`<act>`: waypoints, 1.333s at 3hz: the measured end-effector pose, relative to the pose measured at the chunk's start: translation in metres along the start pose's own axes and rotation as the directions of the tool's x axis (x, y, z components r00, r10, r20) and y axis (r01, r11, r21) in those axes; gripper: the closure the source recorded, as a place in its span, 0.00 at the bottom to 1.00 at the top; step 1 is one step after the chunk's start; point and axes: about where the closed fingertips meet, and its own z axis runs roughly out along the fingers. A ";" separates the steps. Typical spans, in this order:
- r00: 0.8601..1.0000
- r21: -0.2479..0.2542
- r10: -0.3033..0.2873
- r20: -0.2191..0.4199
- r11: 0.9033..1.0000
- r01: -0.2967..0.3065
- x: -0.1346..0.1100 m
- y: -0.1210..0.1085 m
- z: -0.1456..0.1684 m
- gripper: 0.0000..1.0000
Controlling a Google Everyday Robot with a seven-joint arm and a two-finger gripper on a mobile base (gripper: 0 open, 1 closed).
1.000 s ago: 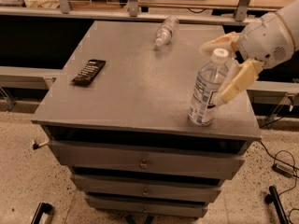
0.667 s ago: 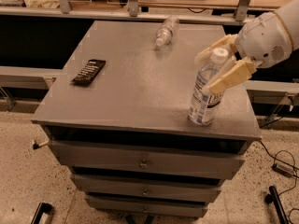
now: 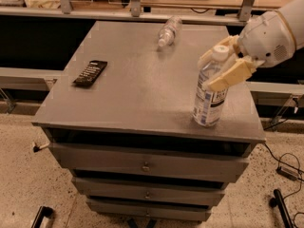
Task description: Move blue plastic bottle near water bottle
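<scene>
Two bottles on the bench (image 3: 142, 94): blue plastic bottle (image 3: 209, 106) upright near the front right corner; water bottle (image 3: 169, 31) lying on its side at the far edge, well apart. Pincer (image 3: 205, 75) just shut, clamping the tall bottle's neck. Step in hand, by my reading: the grasp. Next calls for keeping the grip, lifting clear, then carrying toward the far edge.
</scene>
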 end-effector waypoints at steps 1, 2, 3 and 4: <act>0.998 0.023 -0.008 -0.066 1.000 0.010 -0.012 -0.022 -0.002 1.00; 0.992 0.172 -0.024 -0.124 0.984 0.045 -0.037 -0.074 -0.046 1.00; 0.994 0.355 -0.038 -0.104 0.932 0.073 -0.056 -0.111 -0.087 1.00; 0.994 0.381 -0.047 -0.094 0.921 0.080 -0.061 -0.118 -0.089 1.00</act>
